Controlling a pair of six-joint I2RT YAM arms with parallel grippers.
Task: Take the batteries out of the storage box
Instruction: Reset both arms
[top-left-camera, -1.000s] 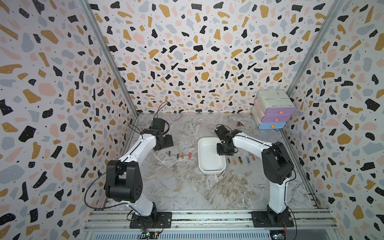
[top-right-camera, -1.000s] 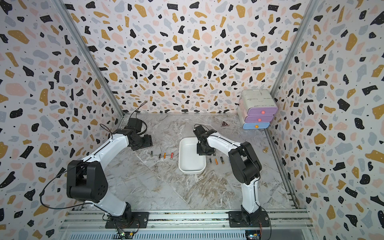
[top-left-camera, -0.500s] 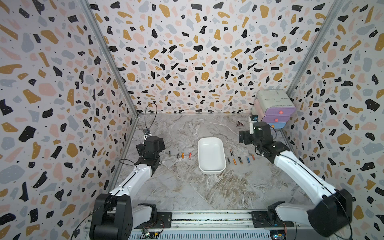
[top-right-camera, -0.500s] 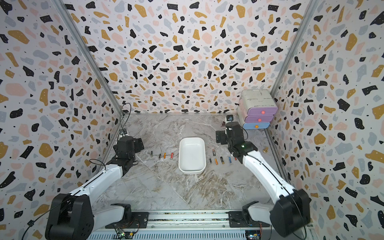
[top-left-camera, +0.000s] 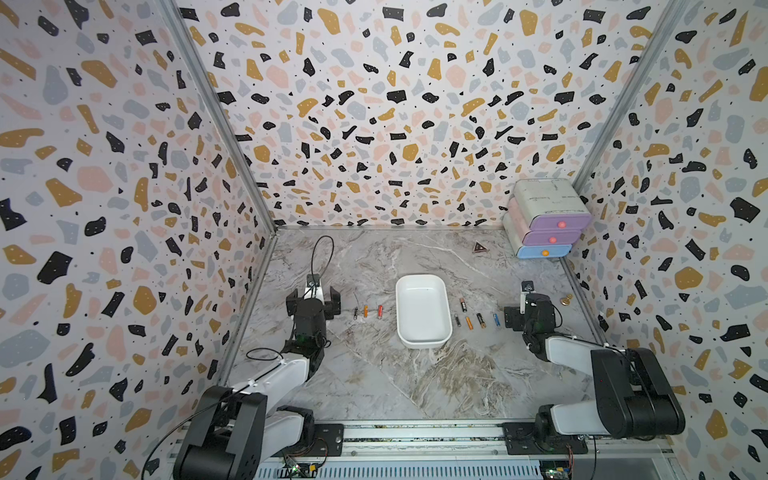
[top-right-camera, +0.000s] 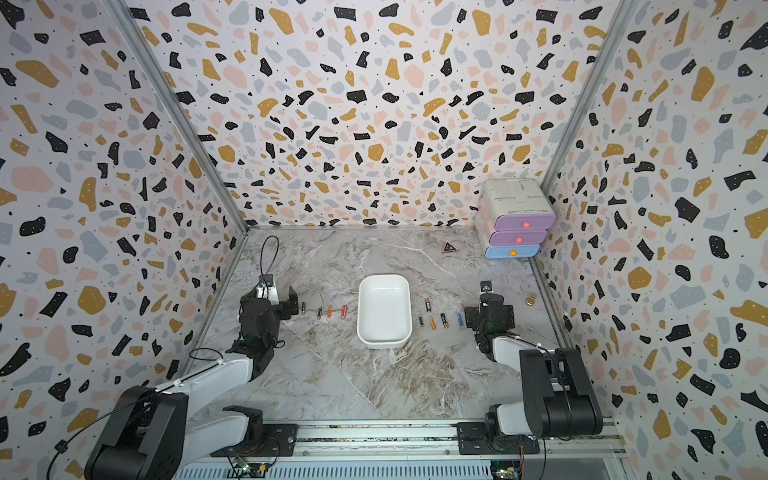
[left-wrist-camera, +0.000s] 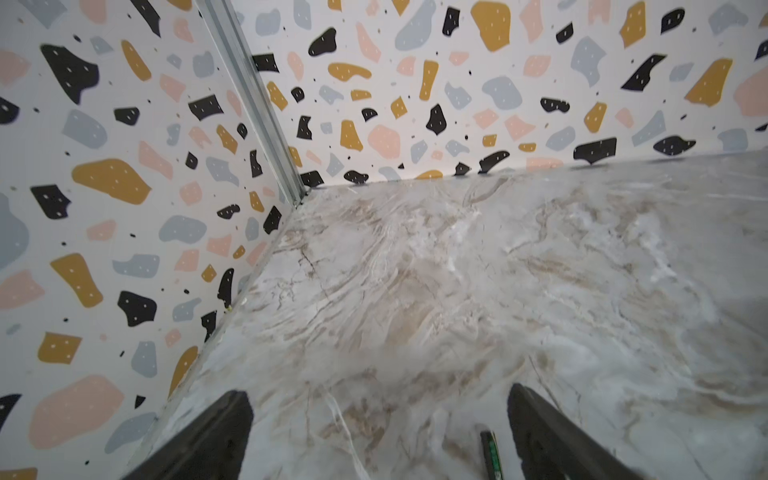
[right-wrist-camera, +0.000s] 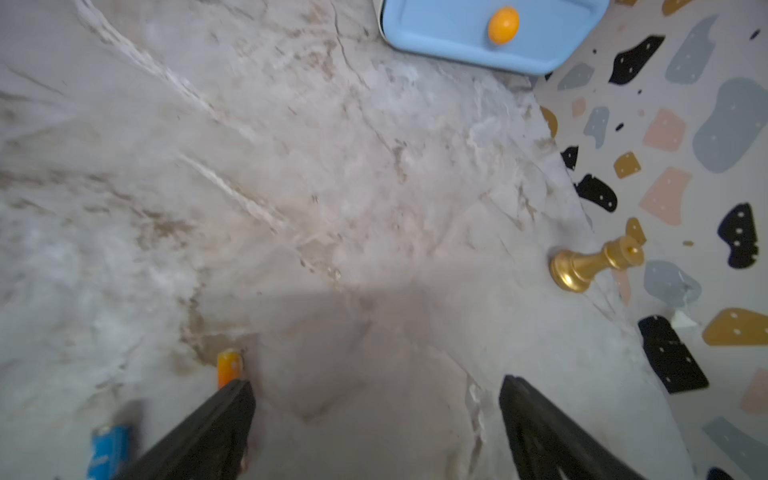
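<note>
Box: the box (top-left-camera: 422, 344) stands in the middle of the bench (top-left-camera: 374, 386) and it is empty.
Batteries: all the batteries (top-right-camera: 330, 310) lie on the bench, four in a row left of the box and six right of it.
Left claw: the left claw (left-wrist-camera: 376, 390) is wide open and holds nothing. It is near the left edge, just beside the outer end of the row.
Right claw: the right claw (right-wrist-camera: 374, 380) is also wide open and empty, near the right edge, beside the blue battery (right-wrist-camera: 110, 446).
Others: drawers (top-left-camera: 544, 220) in the far right corner; gold chess piece (right-wrist-camera: 590, 266) by the right edge.
</note>
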